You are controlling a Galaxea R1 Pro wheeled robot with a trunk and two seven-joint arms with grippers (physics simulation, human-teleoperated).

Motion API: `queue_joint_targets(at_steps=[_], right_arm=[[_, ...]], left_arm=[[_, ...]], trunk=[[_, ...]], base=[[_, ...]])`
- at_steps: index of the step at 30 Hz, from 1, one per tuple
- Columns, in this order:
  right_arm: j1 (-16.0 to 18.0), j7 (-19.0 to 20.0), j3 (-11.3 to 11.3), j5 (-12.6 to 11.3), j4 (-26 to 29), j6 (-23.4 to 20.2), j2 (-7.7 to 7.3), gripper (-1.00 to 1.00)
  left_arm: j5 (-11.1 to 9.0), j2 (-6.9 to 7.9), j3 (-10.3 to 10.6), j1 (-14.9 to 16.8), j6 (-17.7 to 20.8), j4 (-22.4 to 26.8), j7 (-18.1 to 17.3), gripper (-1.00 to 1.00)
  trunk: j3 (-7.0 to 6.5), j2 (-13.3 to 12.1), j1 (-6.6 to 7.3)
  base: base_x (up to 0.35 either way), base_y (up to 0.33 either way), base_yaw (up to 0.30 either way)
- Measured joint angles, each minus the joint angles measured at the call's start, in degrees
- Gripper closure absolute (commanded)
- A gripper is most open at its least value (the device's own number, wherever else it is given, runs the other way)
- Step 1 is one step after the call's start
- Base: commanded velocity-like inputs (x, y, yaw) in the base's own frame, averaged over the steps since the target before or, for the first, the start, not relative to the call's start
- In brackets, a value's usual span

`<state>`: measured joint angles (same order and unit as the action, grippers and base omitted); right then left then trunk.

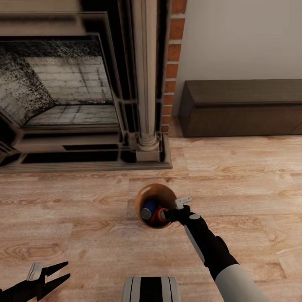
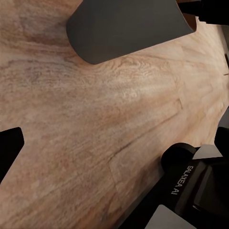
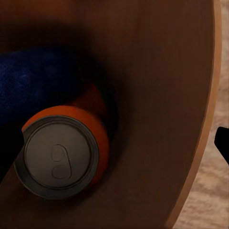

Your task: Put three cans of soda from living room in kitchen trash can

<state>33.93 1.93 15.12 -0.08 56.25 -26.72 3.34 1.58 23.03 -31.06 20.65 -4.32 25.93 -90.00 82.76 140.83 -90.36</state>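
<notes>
While the wood floor [image 1: 251, 176] spreads everywhere, a brick fireplace [image 1: 75, 92] stands at eleven o'clock and a dark cabinet [image 1: 243, 109] at two. The bin [image 1: 156, 205] sits centrally, holding a blue can [image 1: 148, 208] and an orange can [image 3: 67, 148]. The right gripper [image 1: 167, 215] is open at its rim; the left gripper [image 1: 58, 274] is open.

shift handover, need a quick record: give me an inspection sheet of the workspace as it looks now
surface: wood plank floor, bare around the bin
job's things: tash can standing on the floor, glossy brown inside; a dark blue soda can and an orange soda can lie in it; a third cannot be told
clutter: nothing seen
grippers: right gripper at the bin's rim, jaws apart; left gripper low, jaws apart, empty
cables: nothing seen
surroundings: brick fireplace, pale column, dark low cabinet by the wall
</notes>
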Motion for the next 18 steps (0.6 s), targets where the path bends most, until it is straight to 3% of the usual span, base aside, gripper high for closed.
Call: queue_joint_targets(at_steps=[18], right_arm=[[0.0, 0.1, 0.0, 0.0, 0.0, 0.4, 0.0, -1.0]], left_arm=[[0.0, 0.0, -0.1, 0.0, -0.1, 0.0, 0.0, -1.0]], trunk=[[0.0, 0.0, 0.0]], base=[[0.0, 0.0, 0.0]])
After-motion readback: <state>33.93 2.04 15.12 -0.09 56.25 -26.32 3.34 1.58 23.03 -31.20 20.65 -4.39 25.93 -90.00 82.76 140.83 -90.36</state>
